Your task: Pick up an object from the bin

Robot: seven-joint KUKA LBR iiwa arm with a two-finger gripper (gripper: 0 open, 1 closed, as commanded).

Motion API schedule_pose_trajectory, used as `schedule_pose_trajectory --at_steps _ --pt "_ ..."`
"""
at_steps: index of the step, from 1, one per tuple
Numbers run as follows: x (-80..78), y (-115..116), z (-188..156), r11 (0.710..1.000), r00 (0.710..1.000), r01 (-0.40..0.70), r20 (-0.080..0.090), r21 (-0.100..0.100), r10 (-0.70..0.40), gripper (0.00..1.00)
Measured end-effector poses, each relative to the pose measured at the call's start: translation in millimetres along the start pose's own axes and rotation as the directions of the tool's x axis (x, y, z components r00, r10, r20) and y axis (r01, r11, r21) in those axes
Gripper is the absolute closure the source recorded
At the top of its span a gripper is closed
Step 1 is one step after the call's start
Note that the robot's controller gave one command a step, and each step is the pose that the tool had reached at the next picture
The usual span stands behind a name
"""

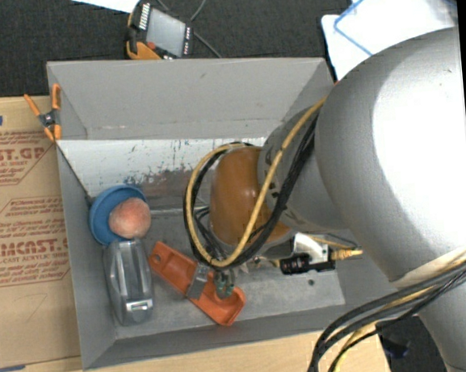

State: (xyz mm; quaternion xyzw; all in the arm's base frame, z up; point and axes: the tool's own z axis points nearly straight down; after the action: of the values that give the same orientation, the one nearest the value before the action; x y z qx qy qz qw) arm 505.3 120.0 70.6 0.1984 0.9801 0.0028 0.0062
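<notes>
Low-centre on the floor of the grey metal bin [168, 98]: gripper [215, 286] is right over the flat orange plastic tool [169, 266].
Tool lies diagonally, upper end near the clear plastic container [129, 281], lower end by the near wall. Can't tell how wide the gripper is, or whether it has a hold on the tool. Above the container, a peach-coloured ball [129, 218] rests in a round blue dish [102, 213].

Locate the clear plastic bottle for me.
Camera view: the clear plastic bottle lies lower left in the grey metal bin, below the blue round dish, left of the orange flat plastic tool.
</notes>
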Motion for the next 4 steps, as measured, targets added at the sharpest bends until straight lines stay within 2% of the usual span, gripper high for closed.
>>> schedule_pose_trajectory --at_steps 2,3,4 --pt "-0.1 -0.4 -2.8 1.000 1.000 -0.001 0.000 0.000 0.001 1.00" --pt "2.9 -2.7 -29.7 1.000 1.000 -0.001 -0.012 0.009 0.001 1.00" --pt "1.4 -0.7 -67.4 1.000 1.000 0.000 -0.008 0.004 0.000 1.00"
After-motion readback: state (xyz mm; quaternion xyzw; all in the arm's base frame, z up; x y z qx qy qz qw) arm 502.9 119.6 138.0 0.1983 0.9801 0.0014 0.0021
